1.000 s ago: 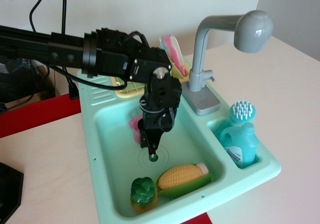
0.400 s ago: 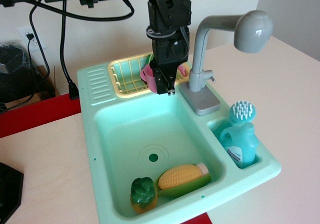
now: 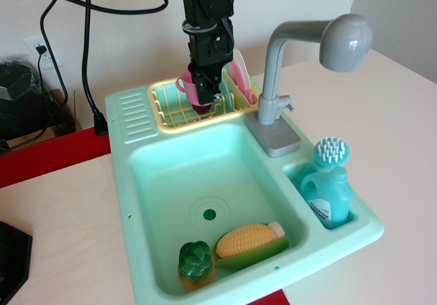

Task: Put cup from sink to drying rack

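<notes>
My black gripper [image 3: 207,95] hangs from above over the pale-yellow drying rack [image 3: 171,106] at the back of the mint-green sink [image 3: 157,182]. It is shut on the small pink cup [image 3: 192,91], whose loop handle points left. The cup sits inside the rack, just above its grid floor. Whether it rests on the rack cannot be told. The basin holds no cup.
A toy corn cob [image 3: 249,239] and a pineapple lie at the basin's front. Pink and white plates [image 3: 237,76] stand in the rack's right end. The grey faucet [image 3: 300,52] rises to the right. A blue soap bottle [image 3: 326,194] and brush [image 3: 332,152] fill the side compartment.
The gripper lifted the pink cup out of the basin, carried it back and left, and lowered it into the yellow rack.
</notes>
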